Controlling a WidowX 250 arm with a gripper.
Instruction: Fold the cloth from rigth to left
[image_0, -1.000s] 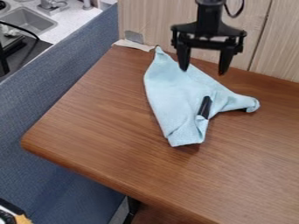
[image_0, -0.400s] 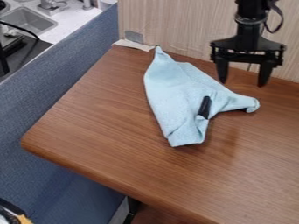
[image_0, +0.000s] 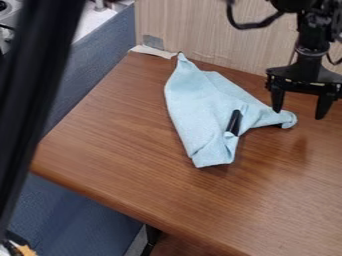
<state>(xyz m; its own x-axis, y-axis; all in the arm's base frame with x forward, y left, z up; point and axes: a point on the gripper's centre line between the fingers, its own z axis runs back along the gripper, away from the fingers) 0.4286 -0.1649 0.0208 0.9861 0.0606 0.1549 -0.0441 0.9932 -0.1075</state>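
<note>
The black gripper (image_0: 298, 114) hangs at the right of the view, its two fingers apart with nothing between them. Its left fingertip appears just above the right corner of the light blue cloth (image_0: 196, 105); whether they touch I cannot tell. The cloth lies crumpled on the brown table (image_0: 120, 145), one pointed corner toward the back wall, another toward the right and a blunt end toward the front. A dark object (image_0: 234, 122) lies against the cloth near its lower right part.
A light wood-grain wall (image_0: 207, 35) stands along the table's back edge. To the left is a blue partition (image_0: 100, 65). A large black bar (image_0: 33, 85) crosses the left side of the view. A whitish strip (image_0: 152, 51) lies at the back left corner.
From above the cloth's back part, the gripper has moved right and lower in the view, staying open. The black bar has come in at left. The cloth has kept its shape and place.
</note>
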